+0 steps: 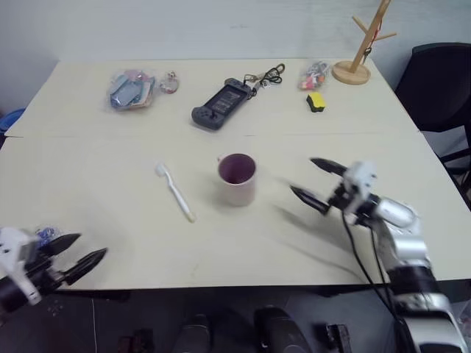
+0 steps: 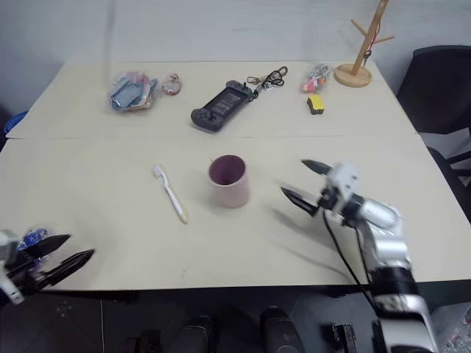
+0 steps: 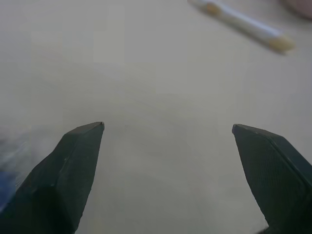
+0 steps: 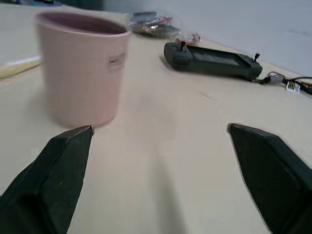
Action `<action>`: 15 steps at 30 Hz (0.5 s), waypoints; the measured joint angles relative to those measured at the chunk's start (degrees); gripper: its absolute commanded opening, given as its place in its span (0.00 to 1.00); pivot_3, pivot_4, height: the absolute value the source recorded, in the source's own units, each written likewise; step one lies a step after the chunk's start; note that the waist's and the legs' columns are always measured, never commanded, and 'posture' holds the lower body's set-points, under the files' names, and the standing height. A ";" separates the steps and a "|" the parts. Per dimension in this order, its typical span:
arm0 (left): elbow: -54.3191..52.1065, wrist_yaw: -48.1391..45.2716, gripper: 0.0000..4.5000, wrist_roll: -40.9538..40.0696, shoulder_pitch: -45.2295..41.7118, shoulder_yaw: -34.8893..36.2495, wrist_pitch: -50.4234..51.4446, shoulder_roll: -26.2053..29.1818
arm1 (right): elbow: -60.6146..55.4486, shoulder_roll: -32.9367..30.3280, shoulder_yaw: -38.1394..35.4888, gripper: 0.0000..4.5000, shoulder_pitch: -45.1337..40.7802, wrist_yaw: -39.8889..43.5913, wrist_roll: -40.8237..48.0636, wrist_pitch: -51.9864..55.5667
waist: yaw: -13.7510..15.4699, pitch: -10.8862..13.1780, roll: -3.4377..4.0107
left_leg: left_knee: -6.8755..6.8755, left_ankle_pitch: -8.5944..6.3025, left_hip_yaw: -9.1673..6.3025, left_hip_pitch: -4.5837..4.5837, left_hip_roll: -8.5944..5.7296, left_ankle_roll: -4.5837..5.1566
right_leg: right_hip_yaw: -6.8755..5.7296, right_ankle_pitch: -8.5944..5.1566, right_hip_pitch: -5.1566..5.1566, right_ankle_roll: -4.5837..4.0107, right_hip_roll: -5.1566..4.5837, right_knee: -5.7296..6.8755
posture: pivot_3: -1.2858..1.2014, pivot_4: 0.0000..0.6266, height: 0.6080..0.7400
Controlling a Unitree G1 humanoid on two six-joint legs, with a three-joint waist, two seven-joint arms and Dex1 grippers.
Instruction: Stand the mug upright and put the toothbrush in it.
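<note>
We see the pale pink mug standing upright near the middle of the table, with nothing in it. The toothbrush lies flat just beside it, toward the table's left edge. The right gripper hovers near the mug, fingers spread, grasping nothing. The left gripper, also released, hangs at the near left edge.

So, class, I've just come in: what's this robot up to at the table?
The mug stands upright on the table, and the right gripper is open beside it, holding nothing. The toothbrush lies flat to the mug's left, not yet in it. The left gripper is open at the near edge.
</note>
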 measured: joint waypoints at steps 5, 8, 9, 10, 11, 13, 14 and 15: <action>1.01 3.68 1.00 0.37 1.14 6.64 5.22 2.94 | -7.95 -4.89 -4.76 0.99 10.30 7.88 6.10 2.35 | 0.29 0.00 0.00 | 0.02 -0.04 -0.01 0.30 0.02 0.10 | 0.01 0.04 0.27 -0.06 0.01 0.04 | 0.52 0.24 1.00; -5.43 4.07 1.00 -4.47 -0.60 4.34 13.74 5.34 | -11.09 -4.36 -6.29 0.99 13.03 7.15 6.54 1.88 | 1.11 -0.01 -0.02 | 0.02 -0.05 -0.02 0.32 0.02 0.10 | 0.03 0.04 0.30 -0.06 -0.02 0.02 | 0.52 0.24 1.00; -7.71 4.89 1.00 -6.00 -1.97 2.36 17.00 6.46 | -12.01 -3.70 -6.24 0.99 13.26 6.95 6.57 1.58 | 1.41 -0.01 -0.02 | 0.04 -0.04 -0.10 0.31 0.01 0.09 | -0.01 0.04 0.32 -0.07 -0.04 0.01 | 0.52 0.24 1.00; -10.00 6.15 1.00 -7.62 -4.27 -0.15 20.40 7.23 | -13.41 -2.84 -6.03 0.99 13.45 6.97 6.81 1.08 | 1.57 -0.01 0.00 | 0.04 -0.04 -0.09 0.30 0.00 0.09 | 0.00 0.04 0.32 -0.07 -0.04 0.02 | 0.52 0.24 1.00; -10.86 8.41 1.00 -8.74 -8.00 -2.34 23.38 7.37 | -14.66 -2.47 -6.01 0.99 14.21 7.38 7.60 0.98 | 1.86 -0.01 0.06 | 0.04 -0.03 -0.10 0.30 -0.03 0.07 | -0.01 0.04 0.31 -0.07 -0.06 0.02 | 0.52 0.24 1.00; -11.27 16.94 1.00 -11.01 -20.57 -6.28 29.76 4.11 | -17.23 -1.41 -5.65 0.99 15.47 8.47 9.18 1.06 | 2.69 0.02 0.10 | 0.11 -0.01 -0.14 0.23 -0.01 0.04 | -0.09 0.05 0.26 -0.06 -0.02 0.09 | 0.52 0.24 1.00; -11.58 22.30 1.00 -12.13 -27.54 -8.92 33.44 1.13 | -19.09 -1.15 -5.64 0.99 16.32 8.50 9.80 1.22 | 2.97 0.01 0.09 | 0.21 0.04 -0.18 0.13 -0.01 -0.05 | -0.12 0.06 0.22 -0.04 0.00 0.11 | 0.52 0.24 1.00; -11.93 26.11 1.00 -12.78 -32.01 -11.12 36.02 -1.53 | -20.24 -1.08 -5.46 0.99 16.54 8.38 9.85 1.52 | 2.91 0.00 0.07 | 0.32 0.07 -0.16 0.06 -0.04 -0.17 | -0.10 0.08 0.16 -0.01 0.01 0.17 | 0.52 0.24 1.00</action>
